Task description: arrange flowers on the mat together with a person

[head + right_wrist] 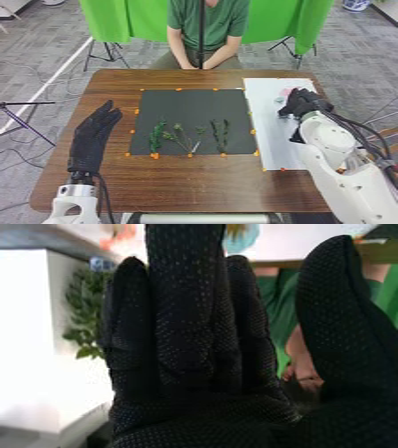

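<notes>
Flowers (pixel 157 136), slender and leafy green, on the dark mat (pixel 188 106).

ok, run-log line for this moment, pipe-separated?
right hand: closed, over white sheet, by pink item | left hand: open, left of dark mat | green stems: on mat's near part
</notes>
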